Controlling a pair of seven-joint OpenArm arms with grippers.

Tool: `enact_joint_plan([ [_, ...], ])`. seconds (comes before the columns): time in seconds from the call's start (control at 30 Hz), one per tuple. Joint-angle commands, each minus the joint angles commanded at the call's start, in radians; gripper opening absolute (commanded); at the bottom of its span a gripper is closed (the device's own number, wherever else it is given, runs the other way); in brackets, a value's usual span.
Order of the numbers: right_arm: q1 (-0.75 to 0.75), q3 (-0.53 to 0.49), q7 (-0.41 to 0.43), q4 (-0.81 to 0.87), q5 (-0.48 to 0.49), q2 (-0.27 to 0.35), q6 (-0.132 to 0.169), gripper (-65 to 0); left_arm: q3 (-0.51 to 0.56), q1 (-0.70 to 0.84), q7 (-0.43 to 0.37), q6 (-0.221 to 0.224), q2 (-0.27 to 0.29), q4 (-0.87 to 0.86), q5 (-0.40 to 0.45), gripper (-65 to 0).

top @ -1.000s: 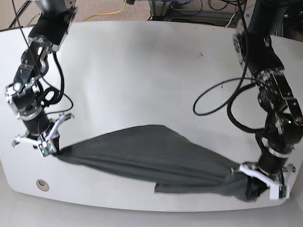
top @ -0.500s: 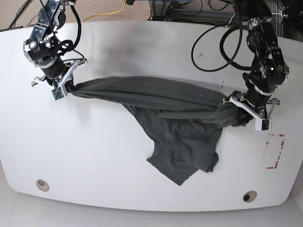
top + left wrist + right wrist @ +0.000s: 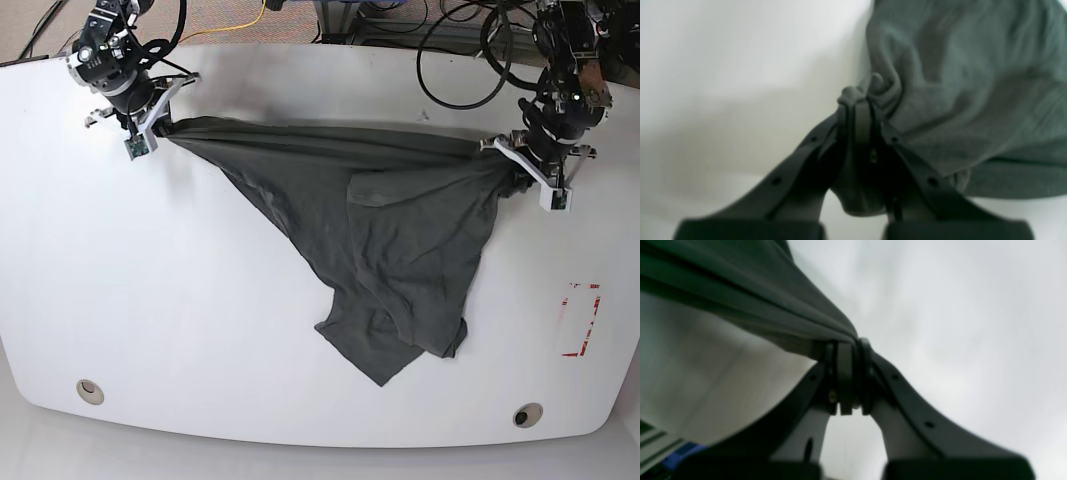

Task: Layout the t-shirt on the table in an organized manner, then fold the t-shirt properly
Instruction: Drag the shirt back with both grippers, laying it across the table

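Note:
The dark grey t-shirt (image 3: 380,230) is stretched across the far half of the white table (image 3: 200,330), its top edge taut between the two arms and the rest hanging down into a wrinkled point near the front. My right gripper (image 3: 155,128) is at the far left, shut on one end of the cloth (image 3: 780,310); its fingers (image 3: 845,373) pinch a taut bundle. My left gripper (image 3: 508,158) at the far right is shut on the other end, with bunched fabric (image 3: 940,86) between its fingers (image 3: 860,123).
A red tape rectangle (image 3: 580,320) marks the table at the right. Round grommet holes sit near the front left (image 3: 90,390) and front right (image 3: 527,415). Black cables (image 3: 460,60) loop behind the far right arm, past the table's back edge.
Both grippers have moved farther back on the table with the t-shirt, spreading it wider. The cloth now lies more open, with its lower part trailing toward the front.

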Motion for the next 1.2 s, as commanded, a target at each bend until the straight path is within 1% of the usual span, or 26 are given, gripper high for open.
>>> enact_joint_plan([
  [0.1, -0.012, 0.003, 0.000, 0.000, -0.003, -0.015, 0.000, -64.8, -0.005, 0.025, 0.000, 0.000, -0.002, 0.000, 0.000, -65.0],
  [0.2, -0.035, 0.003, 0.000, -0.002, -0.003, -0.023, -0.005, -64.4, -0.034, 0.049, 0.000, 0.000, -0.002, 0.000, 0.000, -65.0],
  [0.3, -0.041, 0.000, 0.000, -0.002, -0.003, -0.025, -0.008, -59.1, -0.051, 0.060, 0.000, 0.000, -0.002, 0.000, 0.000, -64.9],
  [0.33, -0.041, 0.000, 0.000, -0.002, -0.003, -0.026, -0.008, -54.2, -0.052, 0.064, 0.000, 0.000, -0.002, 0.000, 0.000, -64.9],
  [0.37, -0.041, 0.000, 0.000, -0.002, -0.003, -0.026, -0.008, -52.6, -0.052, 0.064, 0.000, 0.000, -0.002, 0.000, 0.000, -64.9],
  [0.4, -0.046, 0.002, 0.000, -0.002, -0.003, -0.029, -0.008, -47.4, -0.052, 0.064, 0.000, 0.000, -0.002, 0.000, 0.000, -64.9],
  [0.5, -0.057, 0.003, 0.000, -0.002, -0.003, -0.046, -0.008, -34.9, -0.055, 0.075, 0.000, 0.000, -0.002, 0.000, 0.000, -65.0],
  [0.57, -0.058, 0.003, 0.000, -0.002, -0.003, -0.046, -0.008, -25.8, -0.064, 0.078, 0.000, 0.000, -0.002, 0.002, 0.000, -65.0],
  [0.67, -0.060, 0.003, 0.000, 0.000, 0.002, -0.051, -0.008, -16.0, -0.074, 0.078, 0.000, -0.006, -0.002, 0.002, 0.000, -65.0],
  [0.73, -0.060, 0.005, 0.003, 0.000, 0.006, -0.051, -0.008, -11.4, -0.074, 0.078, 0.000, -0.029, -0.002, 0.002, 0.000, -65.0],
  [0.77, -0.057, 0.005, 0.005, 0.000, 0.006, -0.051, -0.008, -10.3, -0.075, 0.078, 0.000, -0.040, -0.002, 0.002, 0.000, -65.0],
  [0.8, -0.052, 0.005, 0.006, 0.000, 0.006, -0.051, -0.006, -8.7, -0.075, 0.077, -0.002, -0.064, 0.000, 0.002, 0.000, -65.0],
  [0.9, -0.018, 0.005, 0.011, -0.003, 0.008, -0.052, -0.005, -8.9, -0.084, 0.077, -0.002, -0.107, 0.002, 0.002, 0.000, -65.0],
  [1.0, 0.008, 0.012, 0.011, -0.005, 0.002, -0.054, -0.006, -8.7, -0.103, 0.075, -0.002, -0.124, 0.003, 0.002, 0.002, -65.0],
  [1.2, 0.068, 0.040, 0.011, -0.029, 0.000, -0.071, -0.005, -8.4, -0.110, 0.072, -0.002, -0.127, 0.003, 0.002, 0.002, -65.0],
])
